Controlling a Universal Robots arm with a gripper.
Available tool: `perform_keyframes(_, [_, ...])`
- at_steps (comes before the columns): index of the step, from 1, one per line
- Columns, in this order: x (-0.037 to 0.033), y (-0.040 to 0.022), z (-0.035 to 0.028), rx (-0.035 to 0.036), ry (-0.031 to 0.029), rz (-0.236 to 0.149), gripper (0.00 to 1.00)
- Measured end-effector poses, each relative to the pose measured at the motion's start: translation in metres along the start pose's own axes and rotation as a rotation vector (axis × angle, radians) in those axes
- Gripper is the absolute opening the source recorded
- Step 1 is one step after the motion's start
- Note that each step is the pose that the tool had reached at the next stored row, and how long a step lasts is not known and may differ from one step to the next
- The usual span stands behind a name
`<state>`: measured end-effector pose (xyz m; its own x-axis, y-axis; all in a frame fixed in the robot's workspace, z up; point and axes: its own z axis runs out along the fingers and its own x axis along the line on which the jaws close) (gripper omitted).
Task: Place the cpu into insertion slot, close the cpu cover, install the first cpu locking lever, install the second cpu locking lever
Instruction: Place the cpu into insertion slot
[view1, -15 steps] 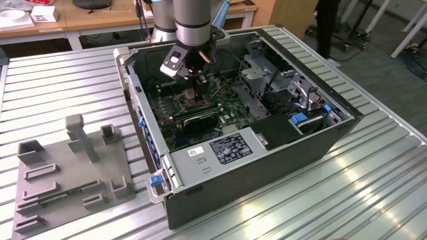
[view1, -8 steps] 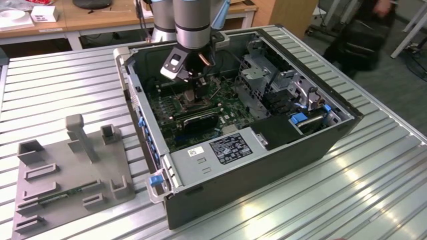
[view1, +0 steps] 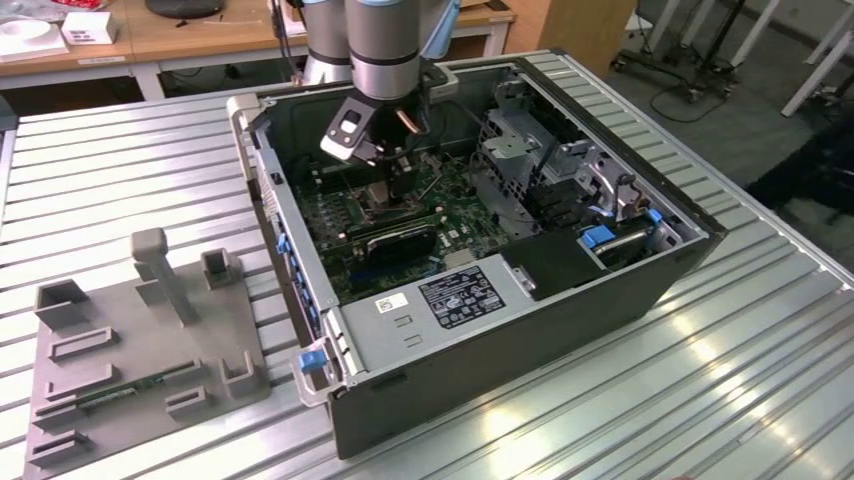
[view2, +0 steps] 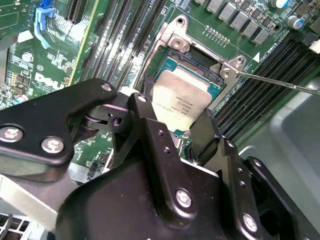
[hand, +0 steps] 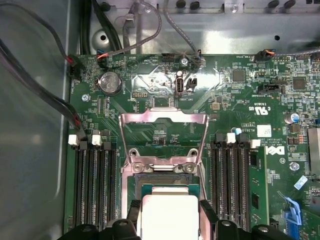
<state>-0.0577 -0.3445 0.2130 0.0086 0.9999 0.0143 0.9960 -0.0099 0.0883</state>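
My gripper (view1: 390, 172) reaches down into the open computer case (view1: 441, 350), over the green board. In both wrist views the cpu (view2: 181, 97) (hand: 169, 212), a flat square chip with a tan-silver face, sits between my two black fingers (view2: 204, 131), which press on its opposite edges. It lies level in or just above the insertion slot (view2: 196, 56) (hand: 165, 176), whose dark frame and silvery rim show at its far side. The cpu cover (hand: 165, 119), a thin metal frame with a window, stands swung open beyond the slot. A thin locking lever (view2: 280, 83) sticks out sideways.
Long black memory slots (hand: 97, 185) (hand: 232, 180) flank the socket on both sides. Cables (hand: 60, 105) run along the case wall. A metal drive cage (view1: 514, 150) stands close to the arm. A grey fixture plate (view1: 134, 340) lies on the slatted table at the exterior view's left.
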Motion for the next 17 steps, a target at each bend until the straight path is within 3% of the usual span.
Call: perform_keyframes(17, [0.0023,-0.0012,0.0132,0.0000,0.0001,0.000,0.54])
